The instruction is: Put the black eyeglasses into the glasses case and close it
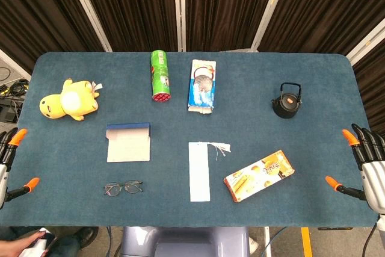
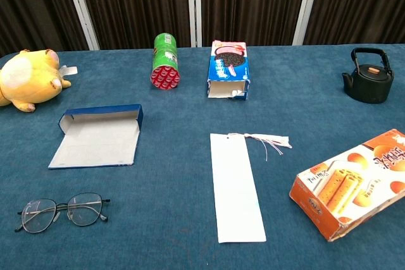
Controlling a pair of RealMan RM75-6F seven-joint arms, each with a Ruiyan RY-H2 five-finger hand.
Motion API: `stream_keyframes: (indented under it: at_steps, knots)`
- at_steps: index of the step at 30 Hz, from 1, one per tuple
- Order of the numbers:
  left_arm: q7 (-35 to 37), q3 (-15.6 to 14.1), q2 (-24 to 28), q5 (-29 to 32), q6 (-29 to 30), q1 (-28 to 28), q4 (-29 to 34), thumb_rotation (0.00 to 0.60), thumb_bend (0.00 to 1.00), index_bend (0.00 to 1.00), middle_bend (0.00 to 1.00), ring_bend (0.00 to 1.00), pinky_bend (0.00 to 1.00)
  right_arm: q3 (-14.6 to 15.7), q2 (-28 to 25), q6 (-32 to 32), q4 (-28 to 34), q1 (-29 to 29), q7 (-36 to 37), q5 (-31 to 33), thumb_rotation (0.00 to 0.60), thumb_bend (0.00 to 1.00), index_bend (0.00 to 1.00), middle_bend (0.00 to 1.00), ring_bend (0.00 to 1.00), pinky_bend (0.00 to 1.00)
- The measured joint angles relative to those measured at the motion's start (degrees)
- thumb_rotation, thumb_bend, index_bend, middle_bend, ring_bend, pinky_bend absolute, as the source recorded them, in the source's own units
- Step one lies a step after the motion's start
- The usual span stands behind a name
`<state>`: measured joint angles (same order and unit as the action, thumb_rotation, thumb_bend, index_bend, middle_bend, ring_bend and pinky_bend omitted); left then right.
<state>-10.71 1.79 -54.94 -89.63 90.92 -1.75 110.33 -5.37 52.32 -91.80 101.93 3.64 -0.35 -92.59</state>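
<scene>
The black thin-framed eyeglasses (image 1: 123, 188) (image 2: 61, 211) lie folded flat near the table's front left. Behind them the glasses case (image 1: 128, 142) (image 2: 98, 136) lies open, its blue lid edge at the back and pale inside facing up. My left hand (image 1: 8, 161) hangs at the left table edge, orange-tipped fingers spread, holding nothing. My right hand (image 1: 366, 164) sits at the right table edge, fingers also apart and empty. Neither hand shows in the chest view.
On the blue table (image 1: 252, 88): a yellow plush toy (image 1: 69, 99), a green can lying down (image 1: 160, 75), a blue cookie box (image 1: 202, 85), a black teapot (image 1: 287, 102), a white bookmark with tassel (image 1: 200, 171), an orange snack box (image 1: 259, 175).
</scene>
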Motion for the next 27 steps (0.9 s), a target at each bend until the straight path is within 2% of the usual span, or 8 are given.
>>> stream_keyframes:
  at_steps: [7, 10, 13, 16, 21, 27]
  knots:
    - [-0.9, 0.2, -0.6, 0.6, -0.6, -0.2, -0.1, 0.600, 0.00, 0.00, 0.00, 0.00, 0.00, -0.3, 0.6, -0.6, -0.4, -0.3, -1.4, 0.6, 0.600, 0.00, 0.00, 0.00, 0.00, 0.00]
    - [-1.2, -0.2, -1.3, 0.9, -2.9, -1.0, -0.5, 0.600, 0.00, 0.05, 0.00, 0.00, 0.00, -0.4, 0.2, -1.1, 0.1, -0.6, -1.0, 0.8, 0.600, 0.00, 0.00, 0.00, 0.00, 0.00]
    - [-1.2, -0.9, -2.2, 1.5, -7.2, -2.3, -0.7, 0.600, 0.00, 0.16, 0.00, 0.00, 0.00, -0.5, 0.0, -1.2, 0.3, -0.7, -1.2, 0.9, 0.600, 0.00, 0.00, 0.00, 0.00, 0.00]
    - [-1.5, -1.4, -3.9, 2.3, -12.6, -4.5, -0.7, 0.600, 0.03, 0.32, 0.00, 0.00, 0.00, -0.4, 0.1, -0.7, 0.3, -0.6, -1.5, 1.1, 0.600, 0.00, 0.00, 0.00, 0.00, 0.00]
    - [-6.1, -0.9, -11.3, 7.1, -19.8, -8.4, -0.7, 0.600, 0.21, 0.46, 0.00, 0.00, 0.00, -0.2, 0.1, 0.2, 0.0, -0.3, -0.7, 1.1, 0.600, 0.00, 0.00, 0.00, 0.00, 0.00]
    - [-14.4, 0.7, -21.0, 17.4, -23.4, -12.0, -1.5, 0.600, 0.28, 0.49, 0.00, 0.00, 0.00, 0.0, 0.0, 0.5, -0.5, -0.3, 0.6, 1.3, 0.600, 0.00, 0.00, 0.00, 0.00, 0.00]
